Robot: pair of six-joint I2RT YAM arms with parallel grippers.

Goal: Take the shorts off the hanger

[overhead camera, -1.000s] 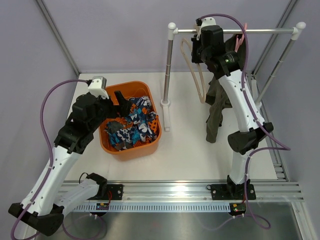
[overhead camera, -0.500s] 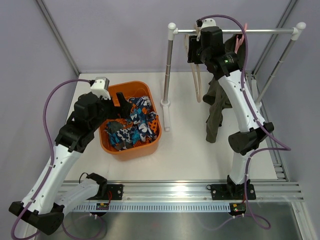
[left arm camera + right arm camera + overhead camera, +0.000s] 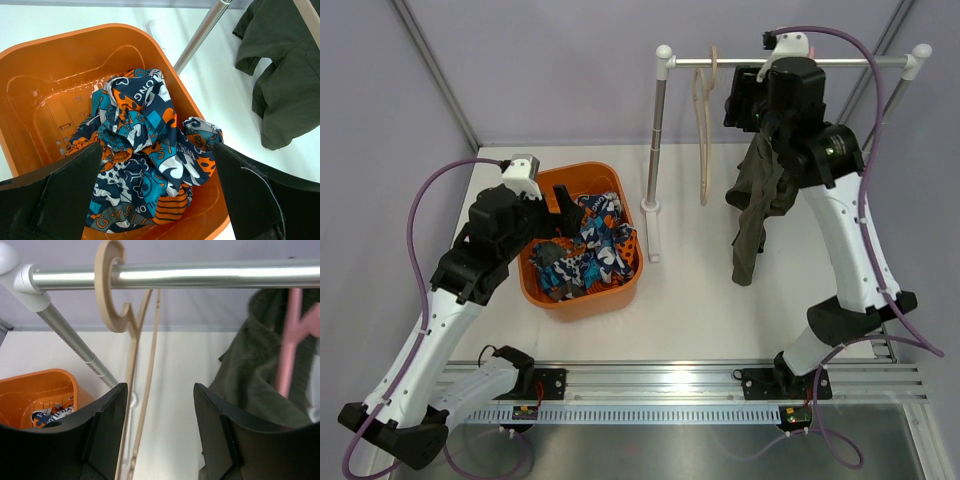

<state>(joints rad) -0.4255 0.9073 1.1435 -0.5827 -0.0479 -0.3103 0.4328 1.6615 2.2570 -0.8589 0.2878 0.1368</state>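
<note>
Olive green shorts (image 3: 757, 200) hang from a pink hanger (image 3: 289, 340) on the metal rail (image 3: 860, 62); in the top view my right arm hides that hanger. They also show in the right wrist view (image 3: 260, 370) and the left wrist view (image 3: 285, 85). My right gripper (image 3: 160, 430) is open just below the rail, between the shorts and a bare wooden hanger (image 3: 132, 355), holding nothing. From above, this gripper (image 3: 742, 100) sits beside the shorts' top. My left gripper (image 3: 155, 195) hovers open over patterned shorts (image 3: 145, 150) lying in an orange basket (image 3: 45, 65).
The wooden hanger (image 3: 703, 120) hangs edge-on near the rail's left post (image 3: 658, 150). The rail's right post (image 3: 890, 110) slants down at the far right. The orange basket (image 3: 582, 300) stands left of the post base. My left gripper (image 3: 560, 200) is over its left half.
My right gripper has opened, let go of the wooden hanger and moved right along the rail to the olive shorts. The wooden hanger now hangs edge-on. The left arm has hardly moved.
</note>
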